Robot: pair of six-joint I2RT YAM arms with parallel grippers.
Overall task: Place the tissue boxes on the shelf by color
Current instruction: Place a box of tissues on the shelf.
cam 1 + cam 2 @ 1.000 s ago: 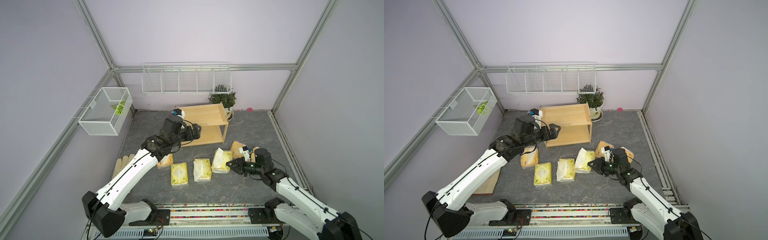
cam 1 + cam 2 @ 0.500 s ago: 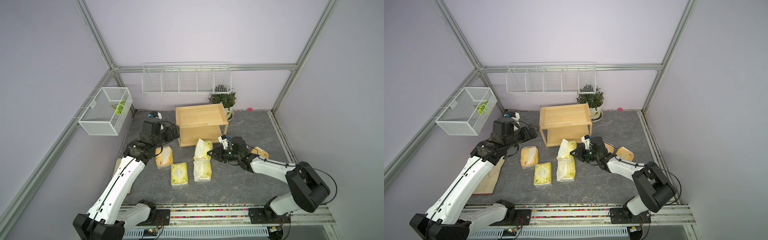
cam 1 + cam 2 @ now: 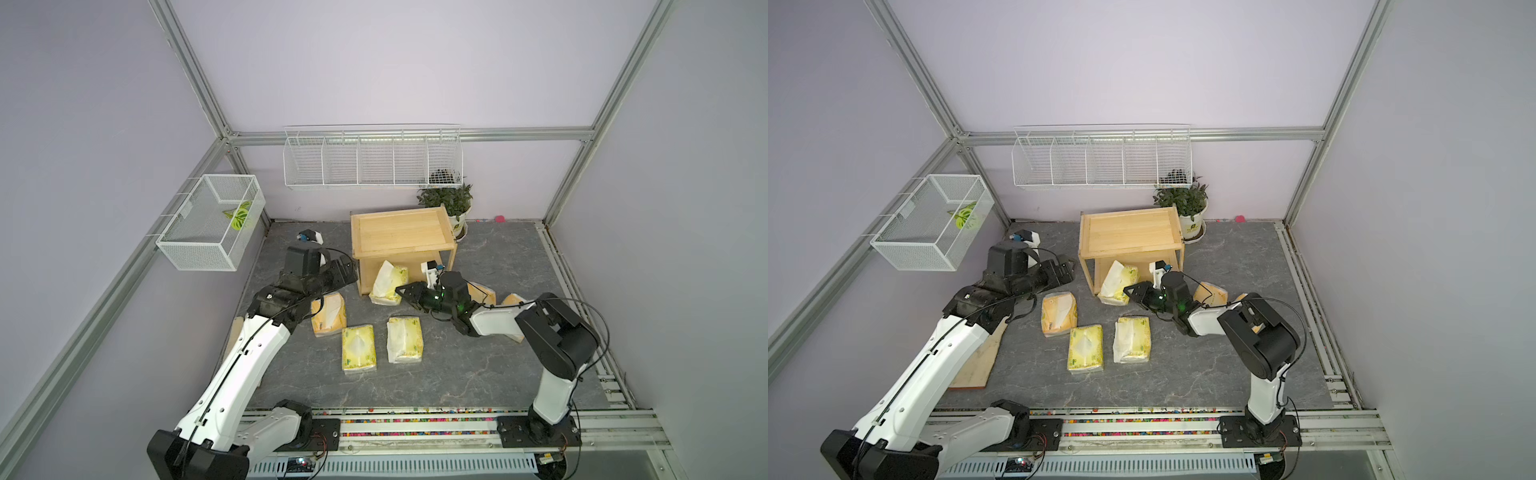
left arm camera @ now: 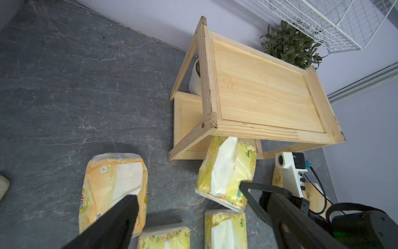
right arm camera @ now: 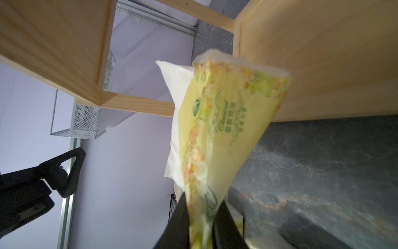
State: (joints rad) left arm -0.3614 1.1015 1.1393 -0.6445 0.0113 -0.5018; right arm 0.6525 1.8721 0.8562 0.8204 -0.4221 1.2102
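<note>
Lemon-yellow tissue pack, green print, white sheet protruding. Pinched by the wrapper at one end in the right end effector, jaws drawn narrow on the film. Hangs tilted, far end raised at the front opening of the shelf, lower tier; not yet inside. Whether its low corner touches the bench cannot be told.

Left end effector: spread wide, empty, poised over an orange pack just beside the shelf's left post.

Also on the bench: two lemon-yellow packs side by side in front; two more orange packs behind the right arm.

Step in hand, as judged: seating the held pack on the lower tier. Recommended: level the pack first, since a grip on loose film lets the body swing; lead with the far end, slide low over the bottom board, release only once most of it is supported.

Clearances: upper tray's front rail sits close above the raised end, the likeliest snag. Lower tier otherwise vacant, room across its width. Top tray bare. Potted plant stands behind the shelf, clear of the approach.
</note>
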